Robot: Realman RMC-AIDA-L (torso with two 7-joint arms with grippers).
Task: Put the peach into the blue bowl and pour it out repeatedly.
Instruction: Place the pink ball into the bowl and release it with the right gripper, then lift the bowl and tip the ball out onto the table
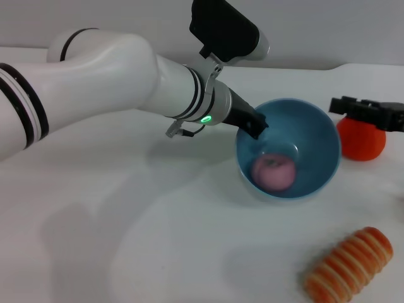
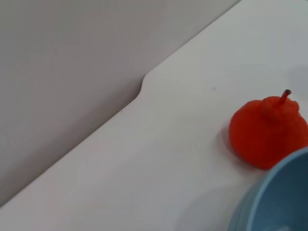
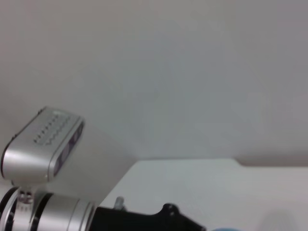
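The blue bowl (image 1: 315, 136) is tilted with its opening toward me, right of the table's middle. The pale pink peach (image 1: 273, 172) lies inside it against the low wall. My left gripper (image 1: 254, 124) reaches in from the left and is shut on the bowl's far-left rim, one black finger over the edge. A piece of the bowl's rim also shows in the left wrist view (image 2: 269, 197). My right gripper (image 1: 367, 113) is a black shape at the right edge, above the orange-red fruit, apart from the bowl.
An orange-red fruit with a stem (image 1: 361, 139) sits just right of the bowl and shows in the left wrist view (image 2: 267, 129). An orange striped bread roll (image 1: 350, 265) lies at the front right. The white table (image 1: 126, 240) ends at a grey wall behind.
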